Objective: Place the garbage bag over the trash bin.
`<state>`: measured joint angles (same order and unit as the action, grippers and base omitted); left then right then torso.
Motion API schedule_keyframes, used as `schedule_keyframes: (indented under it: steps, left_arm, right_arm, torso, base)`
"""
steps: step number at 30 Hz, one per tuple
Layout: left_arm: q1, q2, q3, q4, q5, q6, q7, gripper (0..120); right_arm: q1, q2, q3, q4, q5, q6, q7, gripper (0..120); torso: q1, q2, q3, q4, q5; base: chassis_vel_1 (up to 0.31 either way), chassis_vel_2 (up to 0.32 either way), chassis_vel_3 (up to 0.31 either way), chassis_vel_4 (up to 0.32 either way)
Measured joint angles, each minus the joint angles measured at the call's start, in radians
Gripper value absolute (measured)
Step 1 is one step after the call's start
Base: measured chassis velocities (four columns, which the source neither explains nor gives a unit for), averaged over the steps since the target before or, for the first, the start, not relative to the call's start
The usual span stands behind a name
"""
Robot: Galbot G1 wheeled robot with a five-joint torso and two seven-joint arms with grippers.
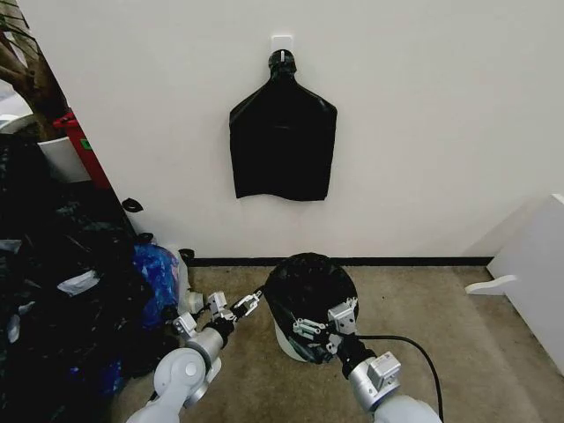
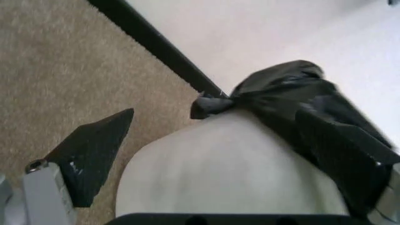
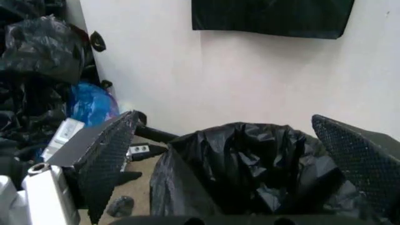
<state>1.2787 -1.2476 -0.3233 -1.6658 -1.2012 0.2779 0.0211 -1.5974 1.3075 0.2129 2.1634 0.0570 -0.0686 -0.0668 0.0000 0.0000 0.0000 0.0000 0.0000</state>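
Note:
The trash bin (image 1: 291,342) is a small cream-white bucket standing on the carpet near the wall. The glossy black garbage bag (image 1: 308,284) sits over its top and hangs down its side, billowing wider than the rim. In the left wrist view the bin's pale wall (image 2: 231,173) shows below the bag (image 2: 293,93), which has a pinched corner at its edge. My left gripper (image 1: 233,307) is open just left of the bin, holding nothing. My right gripper (image 1: 319,326) is open at the bin's near side, with the bag's crinkled mouth (image 3: 250,159) beyond its fingers (image 3: 109,154).
A flat black bundle (image 1: 284,132) hangs from a hook on the white wall. A heap of dark and blue bags (image 1: 79,291) fills the floor on the left. A white cabinet (image 1: 538,264) stands at the right. Open carpet lies right of the bin.

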Motion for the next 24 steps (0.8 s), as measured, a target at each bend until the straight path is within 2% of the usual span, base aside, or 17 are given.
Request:
schedule_keyframes:
  steps: [2, 6, 14, 18, 24]
  left_arm:
    - [-0.004, -0.001, -0.001, 0.014, -0.002, 0.002, 0.013, 100]
    - [-0.023, -0.003, 0.005, 0.120, 0.041, 0.017, 0.083, 100]
    - [-0.024, 0.009, -0.010, 0.097, -0.014, 0.015, 0.138, 100]
    - [-0.056, 0.012, -0.007, 0.086, -0.062, 0.050, 0.143, 100]
    - [-0.087, 0.016, 0.011, 0.105, -0.065, 0.086, 0.137, 100]
  right_arm:
    - [0.001, 0.001, -0.002, -0.001, 0.000, 0.000, 0.000, 100]
    - [0.002, 0.002, -0.005, -0.004, 0.000, 0.001, -0.001, 100]
    - [0.003, 0.000, 0.002, -0.010, 0.001, 0.000, -0.001, 100]
    - [0.007, 0.015, -0.005, -0.023, -0.001, 0.000, -0.001, 100]
    - [0.004, 0.023, -0.005, -0.031, -0.005, 0.002, -0.003, 100]
  torso:
    - [0.000, 0.000, 0.000, 0.0001, 0.0000]
    - [0.000, 0.000, 0.000, -0.0001, -0.0002]
    - [0.000, 0.000, 0.000, 0.0000, -0.0001]
    - [0.000, 0.000, 0.000, -0.0001, -0.0001]
    - [0.000, 0.000, 0.000, 0.0000, -0.0001]
  base:
    - [0.000, 0.000, 0.000, 0.000]
    - [0.000, 0.000, 0.000, 0.000]
    - [0.000, 0.000, 0.000, 0.000]
    - [0.000, 0.000, 0.000, 0.000]
    - [0.000, 0.000, 0.000, 0.000]
